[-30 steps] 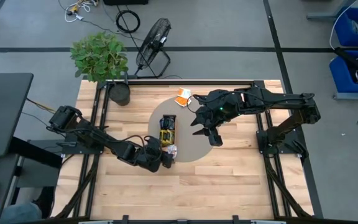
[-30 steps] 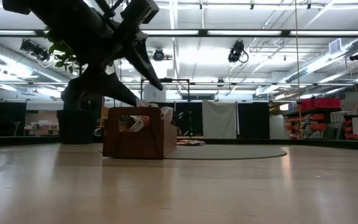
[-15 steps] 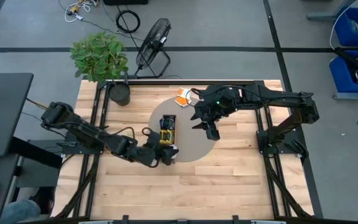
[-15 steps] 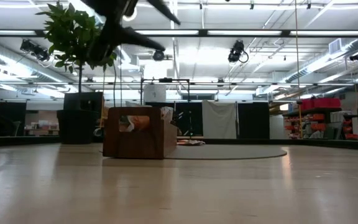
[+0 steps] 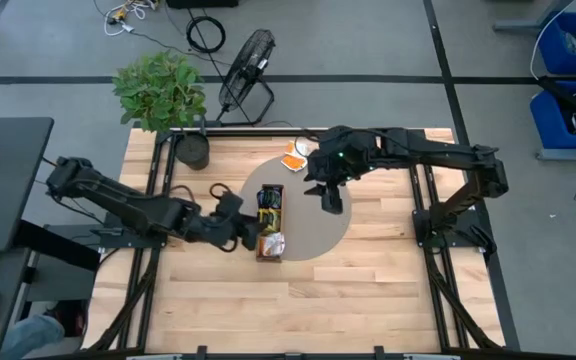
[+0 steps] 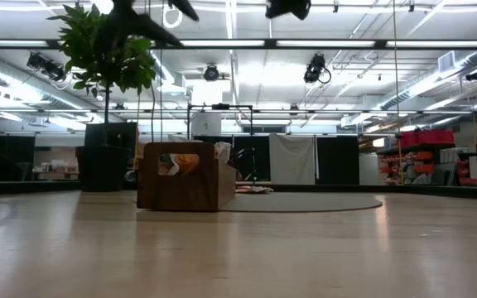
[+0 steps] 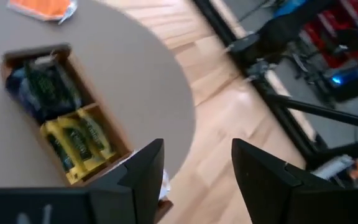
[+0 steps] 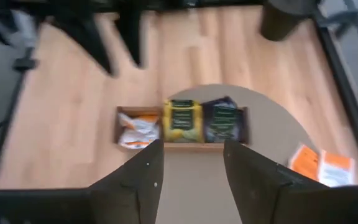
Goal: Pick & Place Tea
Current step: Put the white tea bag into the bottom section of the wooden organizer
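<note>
A narrow brown wooden tray (image 5: 259,222) lies on a round grey mat (image 5: 318,228). It holds dark sachets (image 5: 271,193) at its far end, yellow-green sachets (image 5: 266,215) in the middle and an orange-and-white sachet (image 5: 272,243) at its near end. Two orange-and-white sachets (image 5: 295,155) lie flat on the mat's far edge. My left gripper (image 5: 240,226) is open and empty, raised just left of the tray. My right gripper (image 5: 328,197) is open and empty, raised above the mat right of the tray. Both wrist views show the tray (image 7: 17,59) (image 8: 118,118) below.
A potted plant (image 5: 163,95) stands at the table's far left corner. A fan (image 5: 248,65) stands on the floor behind the table. Black frame rails (image 5: 423,200) run along the table's left and right sides. Bare wood (image 5: 368,290) lies toward the near edge.
My left gripper has risen from the tray's near end and drawn back toward the table's left and far side. My right gripper has gone toward the far edge. The orange-and-white sachet stays in the tray's near end.
</note>
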Robot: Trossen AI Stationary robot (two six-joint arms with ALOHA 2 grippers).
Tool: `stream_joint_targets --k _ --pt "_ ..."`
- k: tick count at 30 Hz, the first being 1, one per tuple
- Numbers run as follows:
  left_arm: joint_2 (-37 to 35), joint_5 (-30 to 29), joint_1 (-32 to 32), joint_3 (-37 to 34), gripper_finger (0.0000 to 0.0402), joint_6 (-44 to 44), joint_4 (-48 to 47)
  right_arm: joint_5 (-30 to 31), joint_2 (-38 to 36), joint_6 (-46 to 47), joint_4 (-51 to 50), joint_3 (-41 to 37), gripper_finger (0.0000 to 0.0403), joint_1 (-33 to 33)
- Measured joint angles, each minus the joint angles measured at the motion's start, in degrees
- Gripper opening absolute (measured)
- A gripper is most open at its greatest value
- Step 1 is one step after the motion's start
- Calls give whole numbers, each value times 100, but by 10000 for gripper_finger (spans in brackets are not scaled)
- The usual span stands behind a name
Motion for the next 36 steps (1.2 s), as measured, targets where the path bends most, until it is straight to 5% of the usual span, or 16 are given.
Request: stream_joint_targets --k 10,19,36 --pt "-865 391 -2 0 188 976 -6 325 347 822 496 -831 177 -986" --pt "-951 654 279 0 188 1130 -35 -407 1532 1827 763 -867 257 -1970" --pt "-951 646 1195 0 188 703 164 -862 3777 2224 480 1016 270 -3304"
